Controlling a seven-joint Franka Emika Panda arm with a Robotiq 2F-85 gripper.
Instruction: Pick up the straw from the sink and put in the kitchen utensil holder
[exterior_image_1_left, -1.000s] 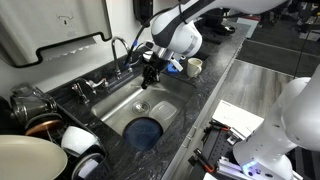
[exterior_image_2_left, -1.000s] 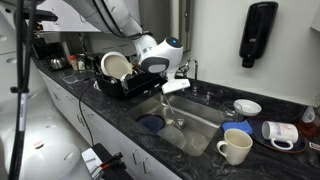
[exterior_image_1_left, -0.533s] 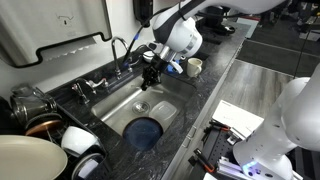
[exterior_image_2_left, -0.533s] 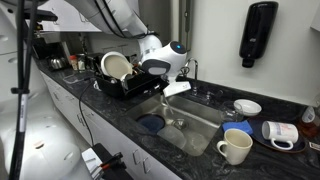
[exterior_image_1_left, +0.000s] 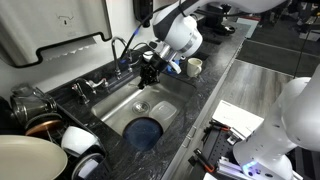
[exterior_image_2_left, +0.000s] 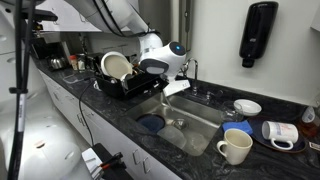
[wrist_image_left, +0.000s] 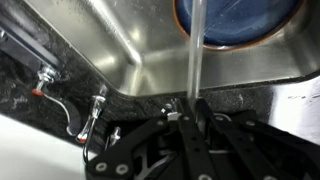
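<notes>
Wrist view: straw (wrist_image_left: 194, 55) in end effector (wrist_image_left: 188, 106)

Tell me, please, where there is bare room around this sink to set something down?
Bare steel lies in the sink around the drain, up to the faucet wall; the blue dish fills the other end. The counter strip between sink and papers is bare. Crowded: the stacked dishes, and under the hand holding the straw.

Clear straw (wrist_image_left: 195, 50), one end pinched in the gripper (wrist_image_left: 187, 108), held above the stainless-steel sink (wrist_image_left: 110, 40)
</notes>
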